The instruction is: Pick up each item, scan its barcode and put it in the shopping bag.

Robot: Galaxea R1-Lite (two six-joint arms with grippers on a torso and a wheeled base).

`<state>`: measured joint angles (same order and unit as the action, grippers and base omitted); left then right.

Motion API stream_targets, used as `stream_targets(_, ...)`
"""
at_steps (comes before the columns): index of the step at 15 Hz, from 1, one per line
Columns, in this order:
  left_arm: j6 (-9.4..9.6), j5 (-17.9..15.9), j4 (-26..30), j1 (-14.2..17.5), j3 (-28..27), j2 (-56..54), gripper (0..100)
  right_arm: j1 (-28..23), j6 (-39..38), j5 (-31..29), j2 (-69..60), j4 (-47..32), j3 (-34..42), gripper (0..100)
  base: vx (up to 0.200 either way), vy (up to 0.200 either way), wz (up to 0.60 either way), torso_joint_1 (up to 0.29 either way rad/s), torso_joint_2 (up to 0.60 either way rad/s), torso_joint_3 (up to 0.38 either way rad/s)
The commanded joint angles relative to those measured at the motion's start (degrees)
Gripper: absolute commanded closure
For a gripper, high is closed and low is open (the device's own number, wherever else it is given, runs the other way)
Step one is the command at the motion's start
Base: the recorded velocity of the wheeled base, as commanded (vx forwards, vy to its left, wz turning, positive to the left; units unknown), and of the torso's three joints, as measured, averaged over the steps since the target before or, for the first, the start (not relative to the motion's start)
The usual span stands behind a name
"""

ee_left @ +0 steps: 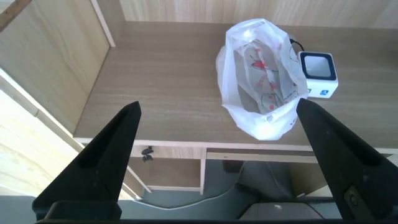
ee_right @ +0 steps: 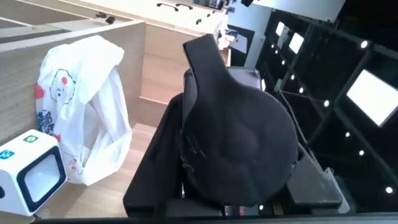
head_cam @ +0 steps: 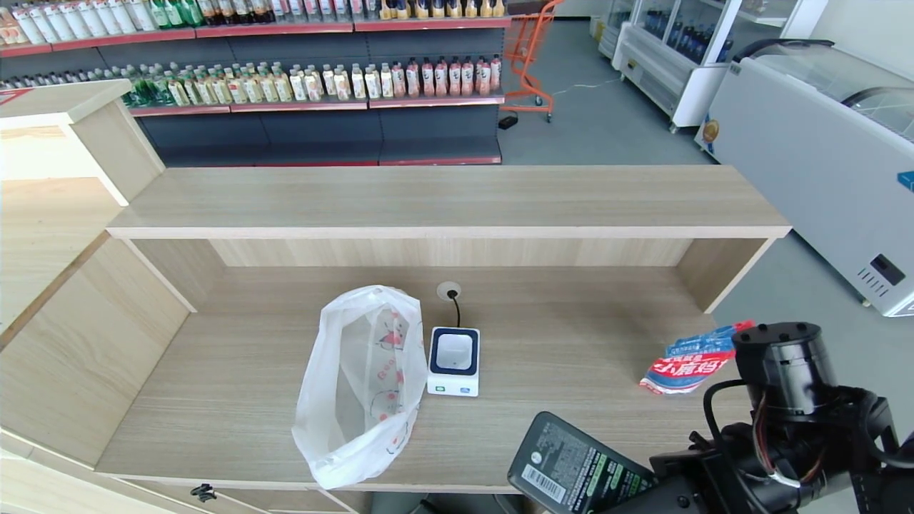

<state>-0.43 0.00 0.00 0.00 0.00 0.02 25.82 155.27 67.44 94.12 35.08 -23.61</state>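
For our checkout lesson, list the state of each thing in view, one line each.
shopping bag: mouth open, on counter.
scanner: on counter, nothing over it.
dark pouch: held, barcode showing.
blue-red packet: lying on counter, untouched.
left gripper: open, empty.
right gripper: shut on dark pouch.

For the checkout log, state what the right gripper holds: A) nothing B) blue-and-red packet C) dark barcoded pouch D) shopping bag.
C: the right gripper is shut on the dark barcoded pouch, while the blue-and-red packet lies apart on the counter.
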Motion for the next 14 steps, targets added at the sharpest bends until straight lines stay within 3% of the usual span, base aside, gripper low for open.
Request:
stream_targets(1,-0.01,0.0,0.0,0.0,0.0,0.0,0,-1.6,0.4,0.1,1.6,0.4,-0.1,100,0.0,0.0,0.0,0.0,0.0,0.0)
stream_targets(14,-0.01,0.0,0.0,0.0,0.0,0.0,0,1.4,2.0,0.1,6.2,1.7,-6.5,100,0.0,0.0,0.0,0.0,0.0,0.0)
